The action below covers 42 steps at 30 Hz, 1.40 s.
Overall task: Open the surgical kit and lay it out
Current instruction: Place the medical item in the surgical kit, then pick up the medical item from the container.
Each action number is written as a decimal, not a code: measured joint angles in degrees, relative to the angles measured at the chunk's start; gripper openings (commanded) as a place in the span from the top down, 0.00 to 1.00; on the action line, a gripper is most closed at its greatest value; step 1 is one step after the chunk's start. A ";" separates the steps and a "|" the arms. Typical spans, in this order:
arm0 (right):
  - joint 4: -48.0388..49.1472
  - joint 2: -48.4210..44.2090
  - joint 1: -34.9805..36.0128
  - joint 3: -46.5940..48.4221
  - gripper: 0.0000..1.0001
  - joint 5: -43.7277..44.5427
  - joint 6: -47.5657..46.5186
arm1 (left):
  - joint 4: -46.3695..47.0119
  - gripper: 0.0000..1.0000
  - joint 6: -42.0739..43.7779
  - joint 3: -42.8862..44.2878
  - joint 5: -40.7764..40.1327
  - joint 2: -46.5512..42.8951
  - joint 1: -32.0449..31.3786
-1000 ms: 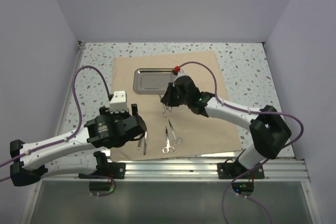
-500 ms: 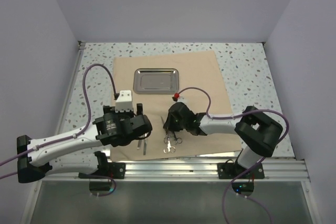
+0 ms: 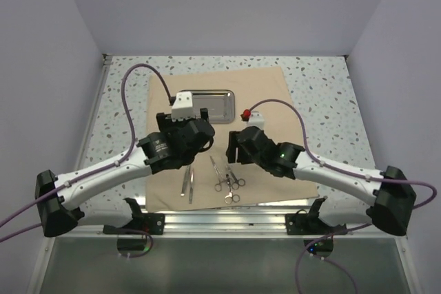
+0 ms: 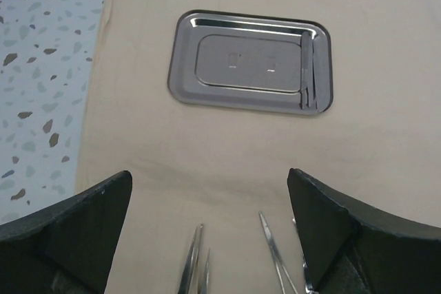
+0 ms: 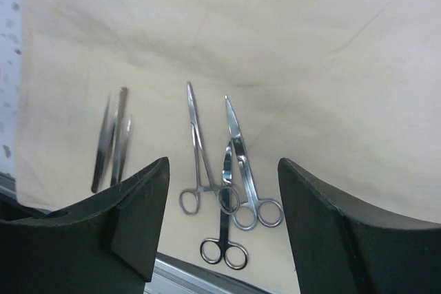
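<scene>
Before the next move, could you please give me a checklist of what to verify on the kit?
1. The cloth lies spread flat: ok.
2. The left gripper is open and empty: ok.
3. The right gripper is open and empty: ok.
4. The tray is emptied: not ok, a slim instrument lies along one short edge.
5. The tweezers lie clear of the rest: ok.
6. The ring-handled instruments are separated: not ok, the three cross near their handles.

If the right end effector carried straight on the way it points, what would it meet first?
Likely the ring-handled instruments on the cloth, just ahead of the right end effector; depth is unclear.
</scene>
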 measured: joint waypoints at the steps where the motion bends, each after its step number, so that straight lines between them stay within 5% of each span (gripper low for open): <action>1: -1.70 -2.49 0.00 1.03 0.31 1.46 -0.96 | 3.93 0.00 2.64 0.00 1.18 0.79 1.64; 6: -7.50 -14.69 0.00 4.02 0.23 9.79 -5.35 | 19.67 0.01 14.43 2.60 6.03 11.72 8.24; 12: -12.35 -22.75 -0.13 4.02 0.19 17.44 -9.09 | 23.54 0.03 20.68 21.46 8.92 39.87 11.39; 16: -14.47 -23.69 -0.17 3.74 0.18 20.09 -10.51 | 23.74 0.05 21.33 26.67 13.00 50.82 12.74; 27: -16.33 -23.96 -0.31 2.25 0.16 23.02 -13.09 | 25.99 0.12 21.33 26.88 19.54 53.57 18.47; 42: -16.33 -23.91 -1.97 2.25 0.14 24.55 -14.43 | 26.32 0.27 21.42 27.15 21.64 56.22 18.58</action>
